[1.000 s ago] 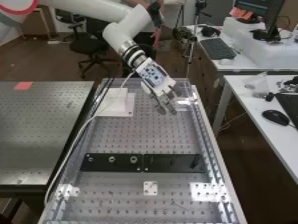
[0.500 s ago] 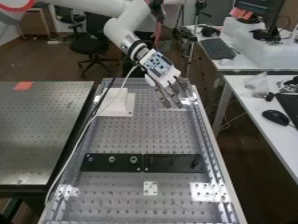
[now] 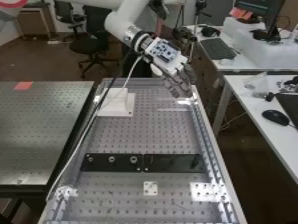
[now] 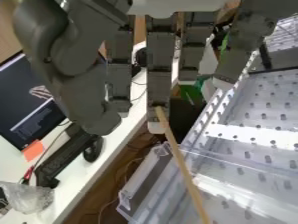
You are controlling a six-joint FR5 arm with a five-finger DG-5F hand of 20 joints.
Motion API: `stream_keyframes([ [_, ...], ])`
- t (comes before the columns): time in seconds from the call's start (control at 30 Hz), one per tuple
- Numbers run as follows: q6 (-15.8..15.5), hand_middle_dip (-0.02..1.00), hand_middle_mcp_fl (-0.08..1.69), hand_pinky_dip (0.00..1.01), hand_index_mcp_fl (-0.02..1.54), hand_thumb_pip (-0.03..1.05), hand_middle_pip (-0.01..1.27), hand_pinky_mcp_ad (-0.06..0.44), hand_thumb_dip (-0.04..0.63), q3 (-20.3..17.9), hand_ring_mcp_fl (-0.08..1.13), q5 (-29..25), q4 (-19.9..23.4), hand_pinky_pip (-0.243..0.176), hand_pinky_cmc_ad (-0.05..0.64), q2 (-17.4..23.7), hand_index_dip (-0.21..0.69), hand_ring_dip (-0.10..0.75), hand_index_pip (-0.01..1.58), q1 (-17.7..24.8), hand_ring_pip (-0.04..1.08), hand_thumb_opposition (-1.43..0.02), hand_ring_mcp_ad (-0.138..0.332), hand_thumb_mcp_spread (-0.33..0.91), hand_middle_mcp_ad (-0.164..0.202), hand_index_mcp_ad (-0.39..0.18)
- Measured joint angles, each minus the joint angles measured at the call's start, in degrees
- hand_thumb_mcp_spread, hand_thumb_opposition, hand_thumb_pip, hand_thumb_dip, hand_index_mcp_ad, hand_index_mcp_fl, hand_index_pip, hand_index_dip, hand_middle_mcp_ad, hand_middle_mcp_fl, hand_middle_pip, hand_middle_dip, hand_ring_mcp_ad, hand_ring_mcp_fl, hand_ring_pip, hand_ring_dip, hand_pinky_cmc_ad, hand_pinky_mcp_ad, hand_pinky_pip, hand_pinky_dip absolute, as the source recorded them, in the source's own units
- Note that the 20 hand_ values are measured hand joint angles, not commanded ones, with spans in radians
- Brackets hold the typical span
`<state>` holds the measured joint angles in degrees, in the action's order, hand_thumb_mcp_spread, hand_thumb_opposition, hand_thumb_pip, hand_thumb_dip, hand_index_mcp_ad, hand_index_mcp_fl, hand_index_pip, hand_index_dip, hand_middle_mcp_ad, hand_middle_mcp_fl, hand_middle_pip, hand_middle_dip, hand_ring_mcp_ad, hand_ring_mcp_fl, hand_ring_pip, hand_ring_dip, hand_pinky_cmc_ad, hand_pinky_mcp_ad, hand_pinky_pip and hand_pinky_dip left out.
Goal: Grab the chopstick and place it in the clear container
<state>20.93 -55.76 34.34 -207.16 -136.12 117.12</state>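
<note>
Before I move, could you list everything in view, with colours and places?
chopstick: 1, tan, end overlapping a fingertip
benches: 2, grey, left and middle
orange patch: 1, left bench
block: 1, white, middle bench's far left
long plates: 2, black, across middle bench
small plate: 1, white, nearer
desks: 2, white, right
bag: 1, clear, near desk
mouse: 1, black, near desk
monitor: 1, black, far desk
arm: 1, white, upper left
hand: 1, dark grey, over middle bench's far right
</note>
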Motion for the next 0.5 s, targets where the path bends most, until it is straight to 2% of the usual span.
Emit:
stream_keyframes([
  [0.17,-2.15,0.35,0.63,0.86,0.5,0.75,0.21,0.279,0.333,-0.68,0.05,-0.12,2.84,-0.124,0.356,0.94,0.002,0.262,0.33,-0.03,0.31,-0.84,0.087,0.38,0.04,-0.176],
  [0.23,-3.3,0.36,0.56,0.86,0.5,0.75,0.18,0.279,0.333,-1.13,0.04,0.12,5.11,-0.124,0.356,1.63,0.0,0.262,0.29,-0.1,0.31,-0.84,0.084,0.38,0.04,-0.175],
  [0.33,-3.93,0.37,0.56,0.86,0.49,0.75,0.17,0.279,0.33,-2.02,0.04,1.07,8.14,-0.124,0.356,2.61,0.024,0.262,0.28,-0.23,0.31,-0.82,0.084,0.38,0.04,-0.176],
  [0.5,-5.08,0.38,0.57,0.86,0.49,0.74,0.14,0.279,0.33,-3.34,0.03,0.85,10.77,-0.124,0.356,3.92,0.037,0.262,0.23,-0.03,0.28,-0.82,0.084,0.38,0.04,-0.175],
])
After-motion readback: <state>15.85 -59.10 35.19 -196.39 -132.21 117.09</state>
